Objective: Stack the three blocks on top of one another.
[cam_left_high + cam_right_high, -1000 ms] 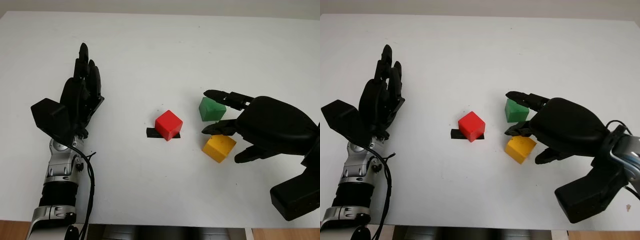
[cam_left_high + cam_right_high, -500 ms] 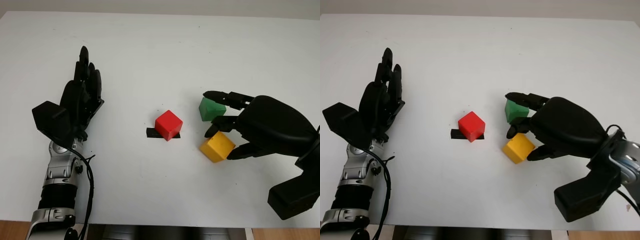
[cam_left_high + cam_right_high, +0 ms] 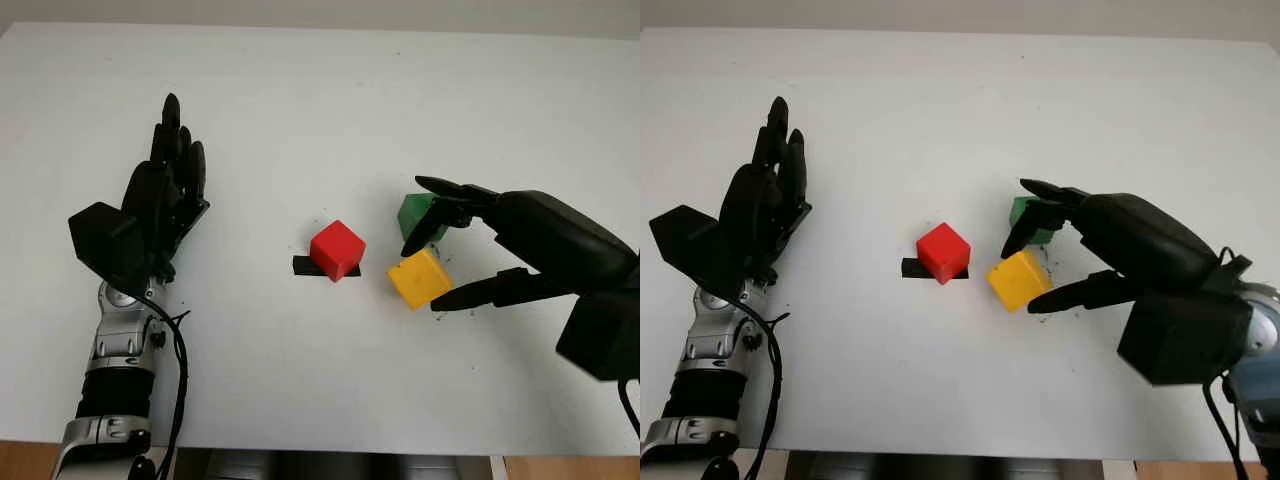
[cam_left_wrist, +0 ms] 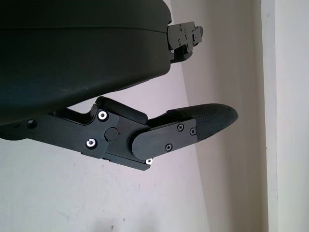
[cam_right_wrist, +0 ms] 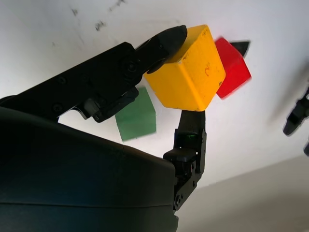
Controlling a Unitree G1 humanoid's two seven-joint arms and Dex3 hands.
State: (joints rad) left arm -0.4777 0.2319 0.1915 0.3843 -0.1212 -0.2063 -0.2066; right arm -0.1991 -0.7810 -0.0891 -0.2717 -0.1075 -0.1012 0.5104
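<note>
The robot's right hand (image 3: 432, 268) reached in from the near right of the white desk (image 3: 300, 90), its black fingers (image 5: 164, 41) clamped on the yellow block (image 3: 419, 278). In the right wrist view the block sat pinched between one fingertip on its upper edge and another beneath it, tilted and apparently raised off the desk, though the head views did not settle whether any corner touched the surface. The yellow block hung just right of the red block (image 3: 336, 249) and just near of the green block (image 3: 421, 217), apart from both.

The red block stood near the middle of the desk, resting on the right end of a short strip of black tape (image 3: 305, 266) that showed out to its left. The green block sat on the desk a little farther back and to the right, partly hidden behind the right hand's upper finger.

On the left side of the desk, well apart from all three blocks, the left hand (image 3: 165, 195) was open and holding nothing, its fingers pointing toward the far edge, with the silver forearm (image 3: 122, 350) and a black cable (image 3: 180, 380) trailing back to the near edge.
</note>
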